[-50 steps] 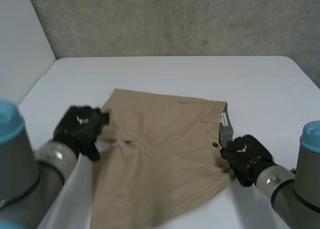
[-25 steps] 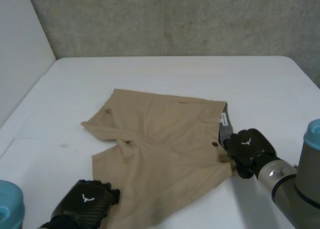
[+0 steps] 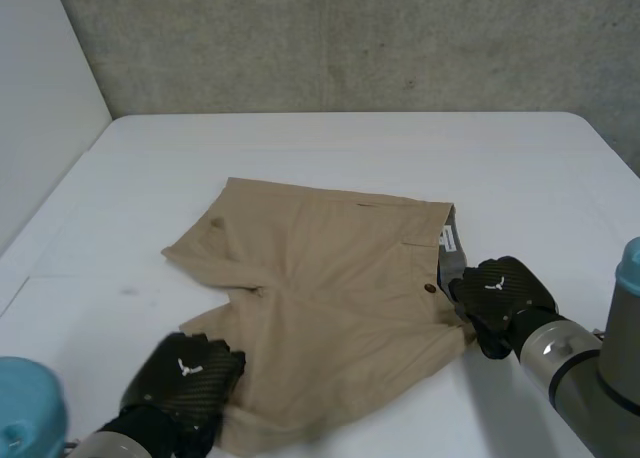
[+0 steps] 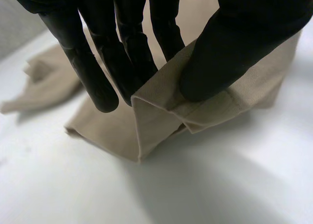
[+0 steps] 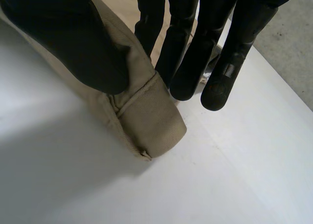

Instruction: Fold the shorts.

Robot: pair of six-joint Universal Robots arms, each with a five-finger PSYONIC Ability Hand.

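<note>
Tan shorts (image 3: pixel 330 278) lie spread flat near the middle of a white desk (image 3: pixel 350 138), which ends at a grey concrete wall (image 3: pixel 350 38). In the head view we see the waistband (image 3: pixel 443 278) turned towards the robot's right, with a dark button (image 3: pixel 429 289) just inside it and some grey lining showing at its far end. The two legs point towards the robot's left: the far leg (image 3: pixel 205 240) lies flat, and the near leg (image 3: pixel 290 378) reaches the left hand (image 3: pixel 185 383). This hand sits at the near corner of the near leg. In the left wrist view we find its thumb (image 4: pixel 230 53) pressed on top of the hem (image 4: pixel 215 111) and its fingers (image 4: pixel 98 62) on the other side, so that the hem is pinched between them and its corner stands up from the desk in a fold. The right hand (image 3: pixel 497 298) sits at the near end of the waistband. In the right wrist view its thumb (image 5: pixel 73 43) lies over the waistband end, with its fingers (image 5: pixel 220 53) beyond and their tips close to the desk. The cloth is clamped between thumb and fingers, and the waistband end curls round below the thumb, resting on the desk.
</note>
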